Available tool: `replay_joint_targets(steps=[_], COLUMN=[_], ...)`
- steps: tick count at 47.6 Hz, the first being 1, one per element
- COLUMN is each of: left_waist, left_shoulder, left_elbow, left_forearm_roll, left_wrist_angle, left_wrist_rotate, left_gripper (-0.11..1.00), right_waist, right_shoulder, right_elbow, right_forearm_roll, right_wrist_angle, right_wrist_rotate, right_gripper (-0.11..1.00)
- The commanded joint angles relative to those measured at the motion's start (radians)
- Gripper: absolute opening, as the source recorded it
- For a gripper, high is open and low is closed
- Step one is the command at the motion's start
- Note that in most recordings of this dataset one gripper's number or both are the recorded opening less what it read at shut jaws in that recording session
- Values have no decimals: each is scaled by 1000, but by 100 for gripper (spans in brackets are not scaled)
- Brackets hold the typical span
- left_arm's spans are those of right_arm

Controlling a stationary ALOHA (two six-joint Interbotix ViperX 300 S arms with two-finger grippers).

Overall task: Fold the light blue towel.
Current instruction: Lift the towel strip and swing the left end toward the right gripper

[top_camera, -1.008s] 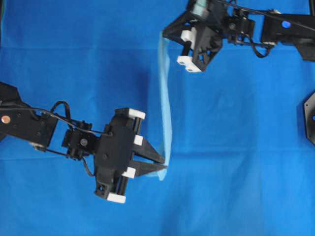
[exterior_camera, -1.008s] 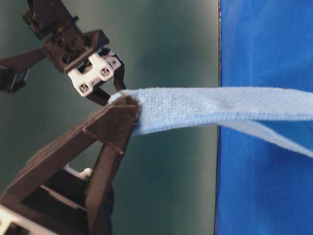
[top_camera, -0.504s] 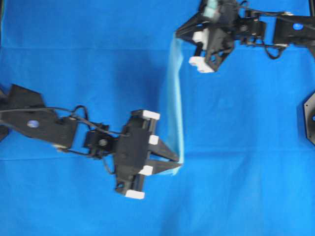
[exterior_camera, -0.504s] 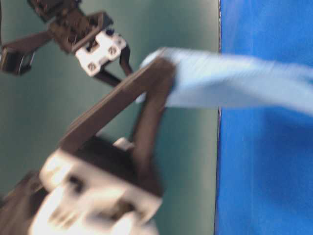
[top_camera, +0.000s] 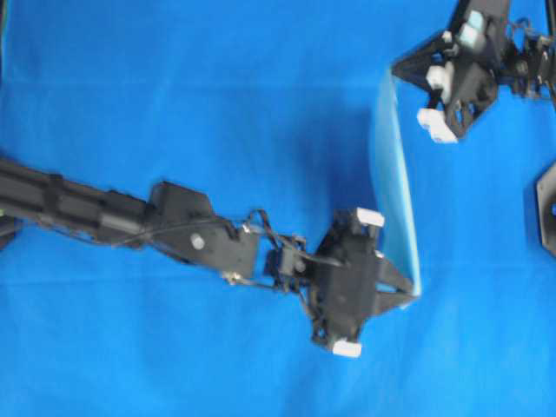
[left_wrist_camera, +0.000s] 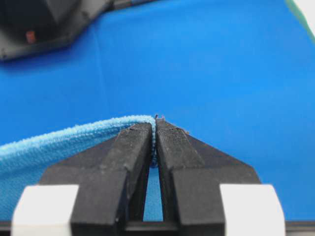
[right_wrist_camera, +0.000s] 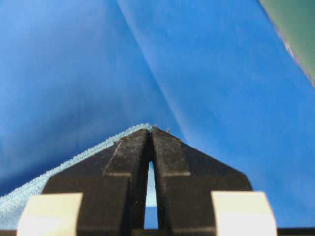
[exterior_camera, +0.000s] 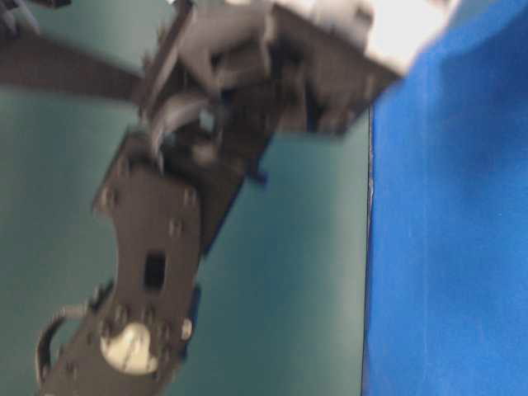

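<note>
From where I stand, the left end effector (top_camera: 408, 294) is reached far out over the deep blue cloth (top_camera: 174, 104) covering the worktop, its jaws pressed together on one corner of the light blue towel (top_camera: 395, 191); the left wrist view shows the hem pinched right at the tips. Moving rightward, the towel hangs as a narrow, upright band strung between the two arms, clear of the cloth below along most of its length as far as I can judge, with its shadow lying to the left. At the far right, near the top edge, the right end effector (top_camera: 398, 71) is likewise clamped on the towel's other held corner, which the right wrist view confirms. The table-level view is filled by a blurred arm and tells me little. I'd judge this to be the carrying-over part of the fold: the held edge lifted and drawn across. The next move calls for both arms to lower together, keeping the edge taut and level, so the corners land squarely before either grip lets go.
</note>
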Motion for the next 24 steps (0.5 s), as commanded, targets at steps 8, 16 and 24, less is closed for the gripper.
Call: replay_joint_targets(steps=[8, 16, 24], left_waist=[-8, -5, -15], left_shoulder=[20, -15, -74], left_elbow=[-74, 20, 178], left_forearm_roll=[3, 2, -5], left_wrist_angle=[-8, -12, -43], left_wrist_rotate=[3, -29, -57], left_gripper=[4, 4, 4], right_waist=[-20, -20, -20], right_shoulder=[9, 106, 252], right_elbow=[-9, -32, -86], right_forearm_roll=[0, 0, 2], right_wrist_angle=[17, -72, -186], right_wrist_rotate=[2, 2, 3], right_gripper=[2, 2, 2])
